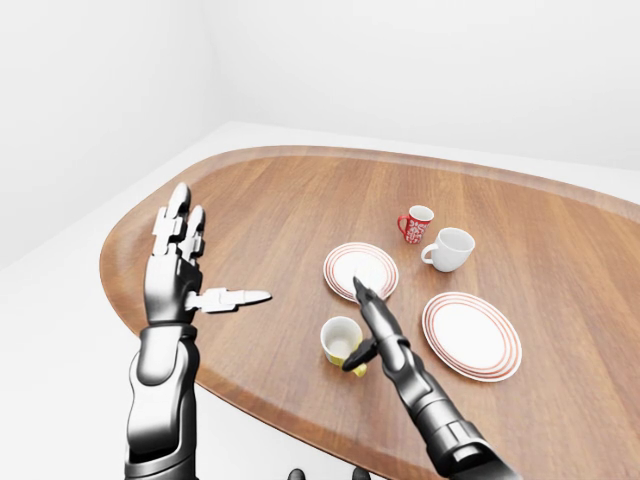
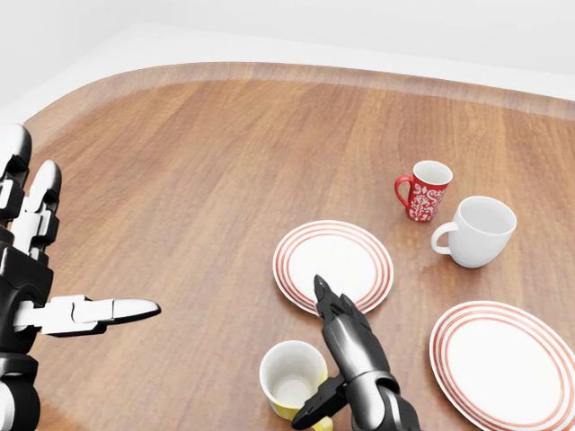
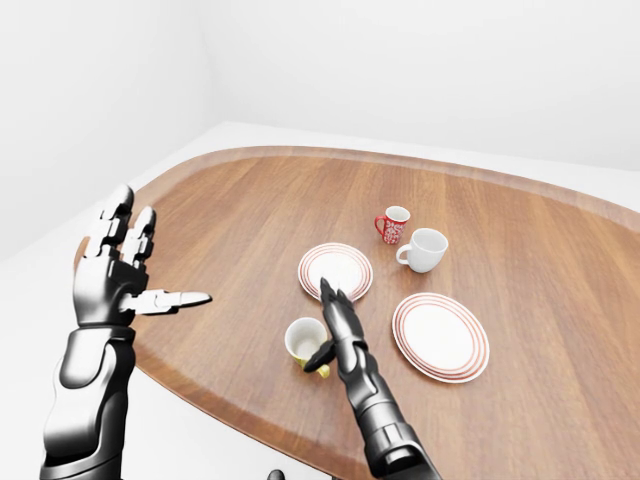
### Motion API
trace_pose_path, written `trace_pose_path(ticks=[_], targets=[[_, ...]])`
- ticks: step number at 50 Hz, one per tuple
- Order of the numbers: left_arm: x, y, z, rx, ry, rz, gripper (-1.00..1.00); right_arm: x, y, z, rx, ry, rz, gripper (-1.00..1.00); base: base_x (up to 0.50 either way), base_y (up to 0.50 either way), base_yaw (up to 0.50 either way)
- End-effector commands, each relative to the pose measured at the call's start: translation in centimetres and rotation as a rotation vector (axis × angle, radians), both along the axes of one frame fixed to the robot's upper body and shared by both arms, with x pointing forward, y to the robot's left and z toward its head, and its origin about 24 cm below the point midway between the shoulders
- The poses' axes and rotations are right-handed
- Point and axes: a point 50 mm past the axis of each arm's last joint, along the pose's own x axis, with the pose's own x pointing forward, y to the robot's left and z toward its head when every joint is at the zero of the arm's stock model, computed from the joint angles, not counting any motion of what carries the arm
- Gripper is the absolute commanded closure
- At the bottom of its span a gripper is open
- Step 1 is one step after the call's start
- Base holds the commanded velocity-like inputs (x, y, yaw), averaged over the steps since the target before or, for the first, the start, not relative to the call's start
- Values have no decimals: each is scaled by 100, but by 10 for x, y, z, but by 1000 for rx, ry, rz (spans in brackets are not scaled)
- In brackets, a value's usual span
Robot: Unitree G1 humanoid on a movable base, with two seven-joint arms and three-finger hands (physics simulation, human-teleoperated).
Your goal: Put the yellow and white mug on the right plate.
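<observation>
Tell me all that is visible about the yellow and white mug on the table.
The yellow and white mug stands upright near the bottom edge of the wooden table in the head view, below the left plate. It is white outside and inside, with yellow at the handle and low down, glossy like ceramic, and looks empty. Its handle is on its lower right side. The right hand is beside it, fingers extended, with the thumb at the handle; whether it touches is unclear. The mug is not lifted.

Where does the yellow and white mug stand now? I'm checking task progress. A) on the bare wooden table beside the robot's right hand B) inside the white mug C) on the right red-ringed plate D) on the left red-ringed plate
A: the yellow and white mug sits on the wooden table, beside the right hand, off both plates.
</observation>
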Motion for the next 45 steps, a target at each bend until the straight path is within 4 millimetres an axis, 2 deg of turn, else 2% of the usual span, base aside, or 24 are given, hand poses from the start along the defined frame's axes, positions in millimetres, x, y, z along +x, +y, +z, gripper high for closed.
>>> trace_pose_path(ticks=[1, 41, 42, 43, 45], targets=[[0, -1, -2, 0, 9, -4, -91, -2, 2, -4, -13, 16, 12, -100, 0, 0, 0], [-1, -4, -4, 3, 14, -13, -91, -5, -2, -24, -61, 114, -12, -100, 0, 0, 0], [-1, -4, -4, 3, 17, -14, -91, -5, -3, -25, -64, 115, -18, -70, 0, 0, 0], [-1, -4, -5, 3, 19, -14, -91, -5, -3, -25, -66, 116, -21, 96, 0, 0, 0], [-1, -4, -5, 3, 18, -14, -91, -6, -3, -26, -73, 118, -20, 100, 0, 0, 0]])
